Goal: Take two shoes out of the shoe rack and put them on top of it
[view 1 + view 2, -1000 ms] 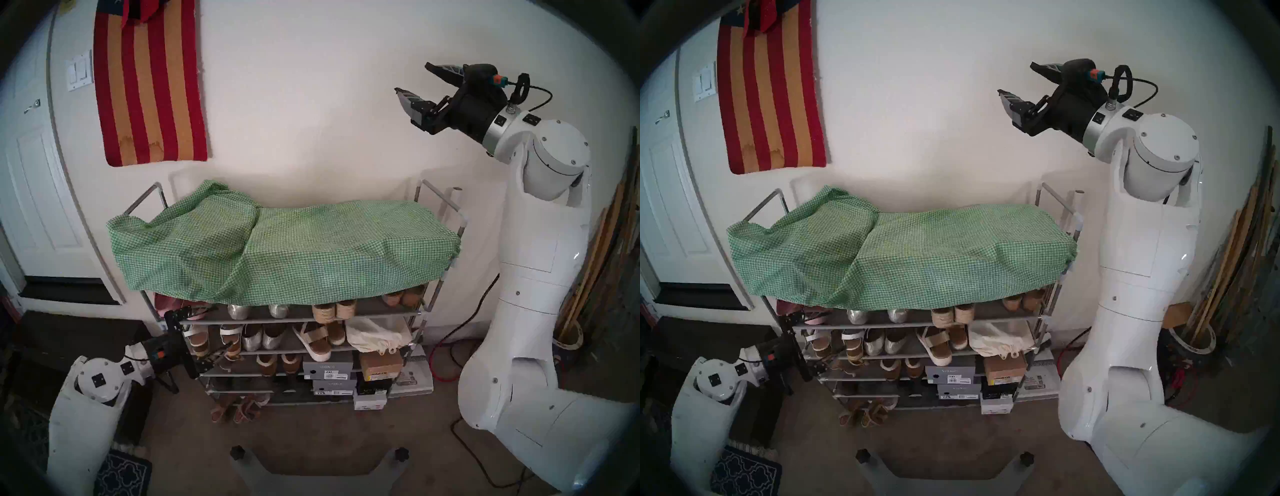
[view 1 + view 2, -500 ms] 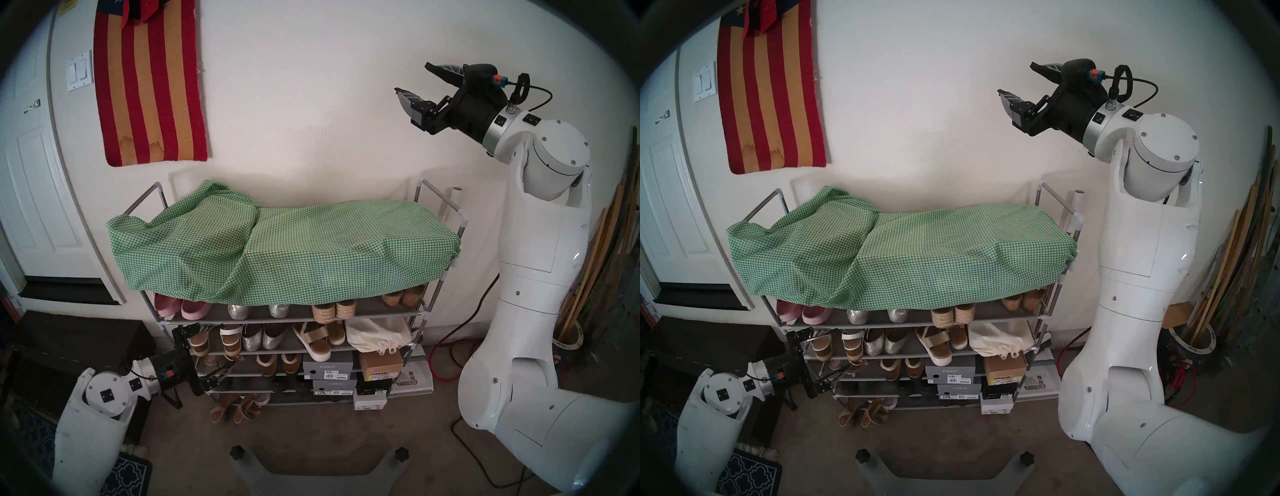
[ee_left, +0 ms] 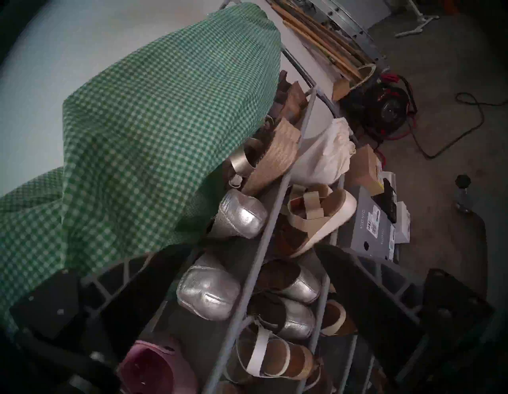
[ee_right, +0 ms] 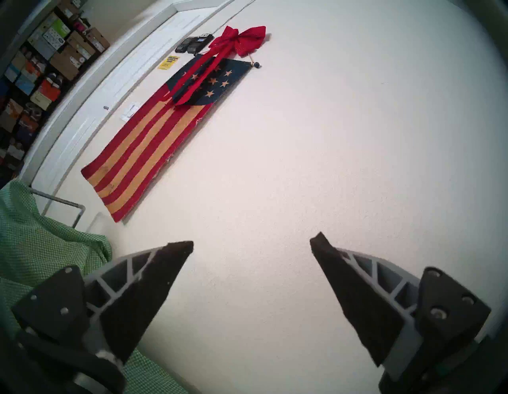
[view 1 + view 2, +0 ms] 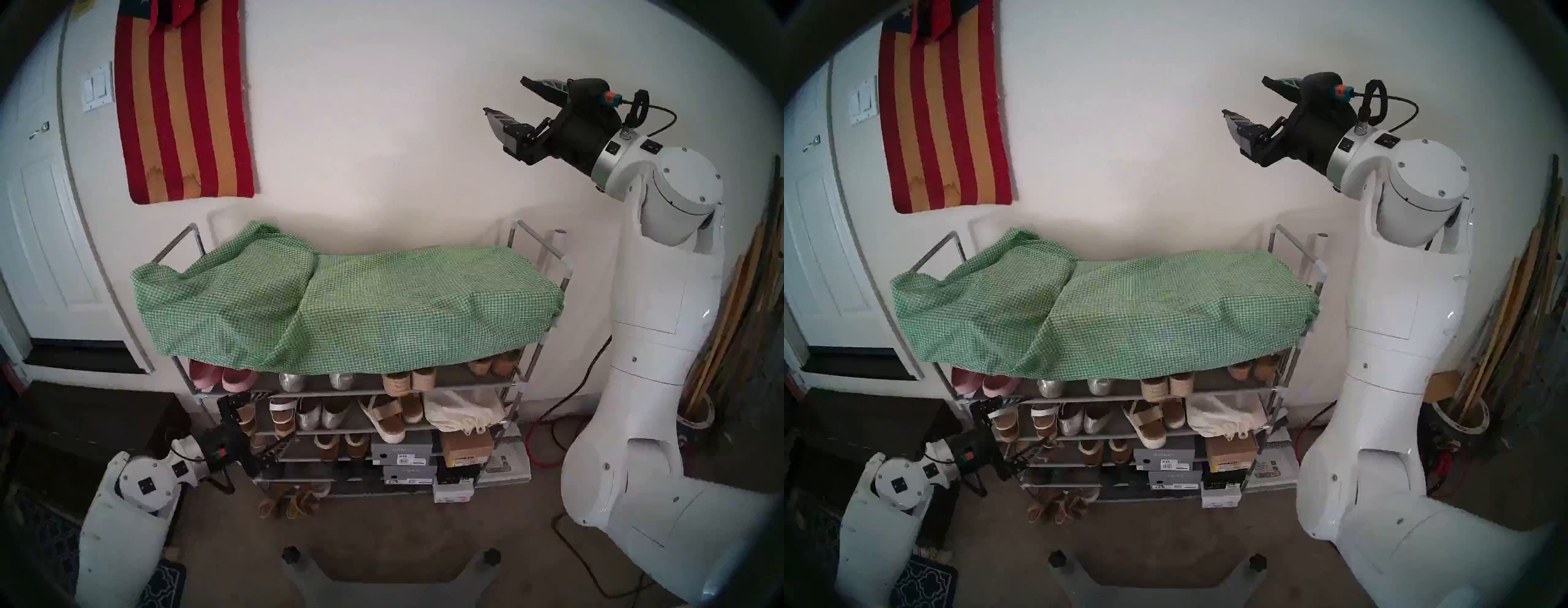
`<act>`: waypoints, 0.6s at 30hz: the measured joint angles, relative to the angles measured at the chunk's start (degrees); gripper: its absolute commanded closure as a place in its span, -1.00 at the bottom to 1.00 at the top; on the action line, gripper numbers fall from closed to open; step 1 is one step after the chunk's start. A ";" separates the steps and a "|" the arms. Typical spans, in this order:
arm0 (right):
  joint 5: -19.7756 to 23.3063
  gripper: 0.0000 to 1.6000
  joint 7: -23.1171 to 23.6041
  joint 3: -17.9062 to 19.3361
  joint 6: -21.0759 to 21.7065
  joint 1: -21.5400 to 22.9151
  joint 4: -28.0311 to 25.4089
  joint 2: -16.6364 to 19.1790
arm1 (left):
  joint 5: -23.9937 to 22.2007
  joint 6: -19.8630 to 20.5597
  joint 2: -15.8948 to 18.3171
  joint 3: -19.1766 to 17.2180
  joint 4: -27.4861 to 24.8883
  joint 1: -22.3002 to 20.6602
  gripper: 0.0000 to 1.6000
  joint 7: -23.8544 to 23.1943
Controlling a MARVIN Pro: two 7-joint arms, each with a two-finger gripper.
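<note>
The left tool, fingers spread and empty, is nearer the pair of metallic silver perforated ballet flats, which lie just ahead and slightly above it on the tall grey tube-and-fabric shoe rack, toes outward, while the open right tool hangs well above.

Right gripper jaws spread wide, bare wall between — striped flag, green checked cloth lower left

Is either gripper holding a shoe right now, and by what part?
No. The left gripper and the right gripper are both open and hold nothing.
</note>
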 measured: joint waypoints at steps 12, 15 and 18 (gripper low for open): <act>0.00 -1.00 0.00 0.00 0.00 0.00 0.00 0.00 | -2.07 -1.79 0.72 -0.97 -1.27 2.73 -1.00 -1.27; 0.00 -1.00 -0.01 0.00 0.00 0.00 0.00 0.00 | -1.94 -1.83 0.48 -0.20 -0.28 2.73 -1.00 -1.53; 0.00 -1.00 -0.01 0.00 0.00 0.00 0.00 0.00 | -1.01 -1.83 0.15 0.47 1.24 2.13 -1.00 -1.45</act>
